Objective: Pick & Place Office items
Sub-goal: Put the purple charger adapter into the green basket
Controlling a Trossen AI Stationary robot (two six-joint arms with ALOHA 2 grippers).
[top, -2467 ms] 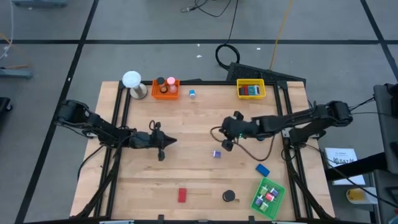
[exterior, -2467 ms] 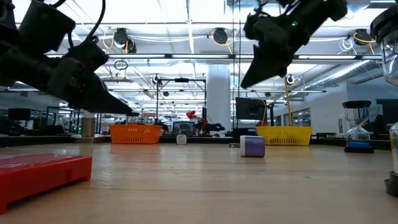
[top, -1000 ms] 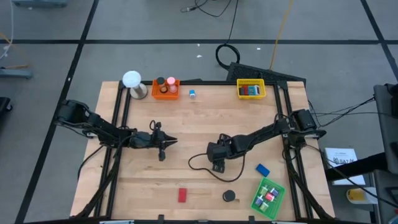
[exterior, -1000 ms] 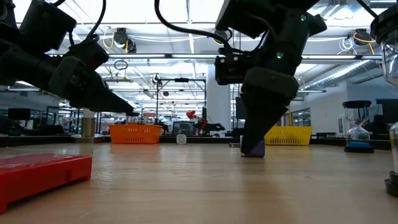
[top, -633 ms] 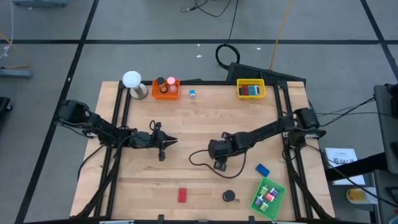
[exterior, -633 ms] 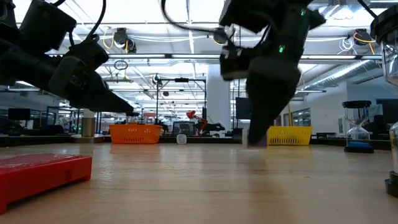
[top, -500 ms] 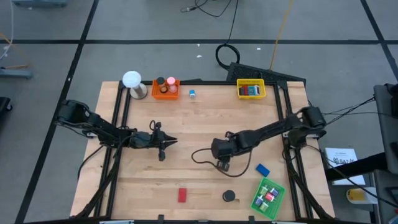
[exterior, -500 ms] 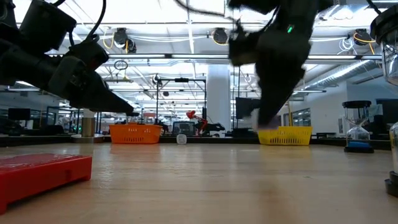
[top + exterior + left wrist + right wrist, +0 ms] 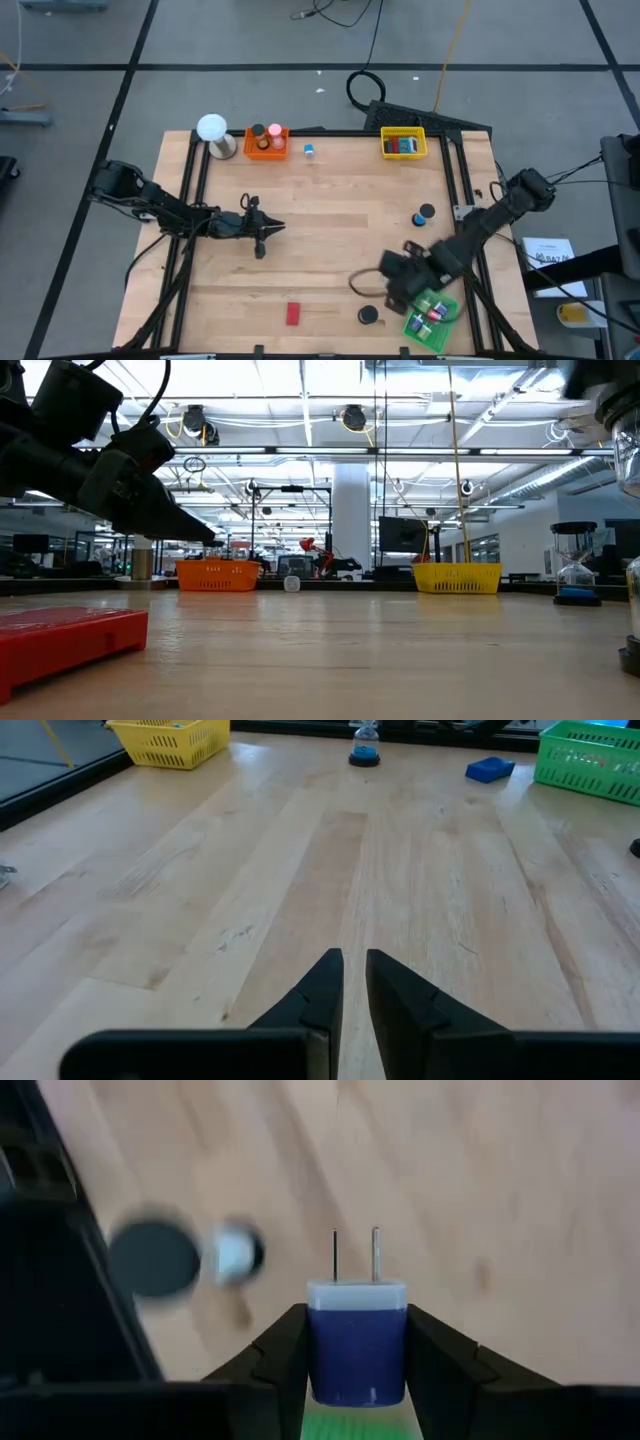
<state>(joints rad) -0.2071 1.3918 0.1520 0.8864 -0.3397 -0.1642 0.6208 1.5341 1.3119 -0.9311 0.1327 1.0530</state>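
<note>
A: Two dark arms reach over a wooden counter [image 9: 320, 215]. Where is each one?

B: From above, the left hand [image 9: 262, 236] hangs over the counter's left half with nothing in it; its own camera shows the two fingers [image 9: 325, 990] pressed nearly together, clenched on empty air. The right hand [image 9: 405, 290] is at the near right, just beside the green tray [image 9: 431, 316] and partly over it.

A: Is the right hand carrying anything?

B: Yes. Its wrist camera shows the hand [image 9: 357, 1365] grasping a blue plug adapter [image 9: 357, 1342], one finger on each side, the two metal prongs pointing away from the wrist. A strip of green shows just under the adapter.

A: Which office items lie loose?

B: A red block [image 9: 293, 314] sits near the front edge, left of centre, and a black disc [image 9: 369, 315] lies to its right, close to the right hand. A blue piece and a dark round one [image 9: 423, 215] rest together on the right side. A small blue-and-white piece [image 9: 309, 150] lies near the back, beside the orange tray [image 9: 266, 143].

A: What else stands at the back?

B: A yellow tray [image 9: 403, 143] at back right, and a white ball on a round base [image 9: 213, 131] at the back left corner.
</note>
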